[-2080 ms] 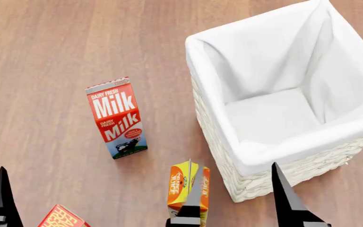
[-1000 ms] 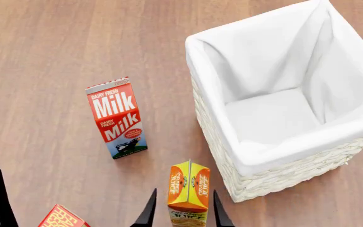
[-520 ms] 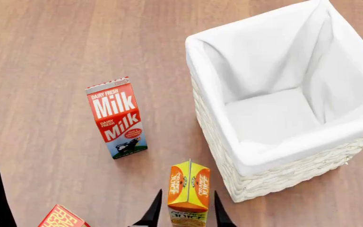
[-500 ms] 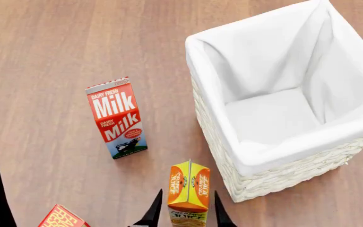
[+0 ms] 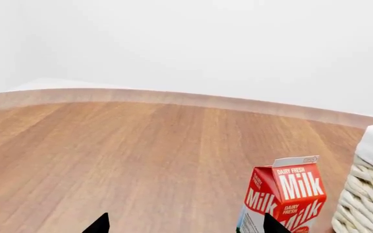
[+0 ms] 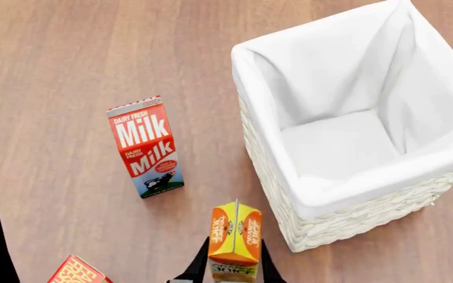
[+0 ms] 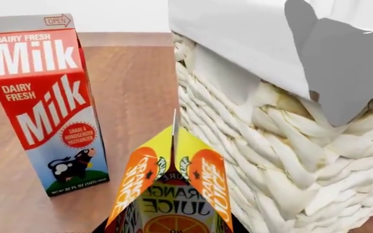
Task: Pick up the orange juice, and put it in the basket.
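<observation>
A: So, biggest thing first: the wicker basket stands at the right of the head view, its white cloth lining folded over the rim, nothing in it that I can see

B: And next in size?

A: The Milk carton, upright on the wooden floor, well to the left of the basket. Then the orange juice carton, shorter, standing upright just in front of the basket's near corner, close to the wicker wall, though I can't tell whether they touch

B: Which step is in hand, would you say?

A: The grasp itself, I judge. The right gripper has a dark finger on each side of the juice carton, right against its flanks; it looks clamped on the carton, which still seems to sit on the floor

B: The left one?

A: The left gripper shows two fingertips spread wide apart with nothing between them, parked away from the juice. A corner of the Butter box lies near it

B: What does the next move call for?

A: A straight lift, high enough for the carton's base to clear the cloth rim, then a short carry over the opening. The wicker wall is so near that any sideways drift before clearing could snag the carton
</observation>
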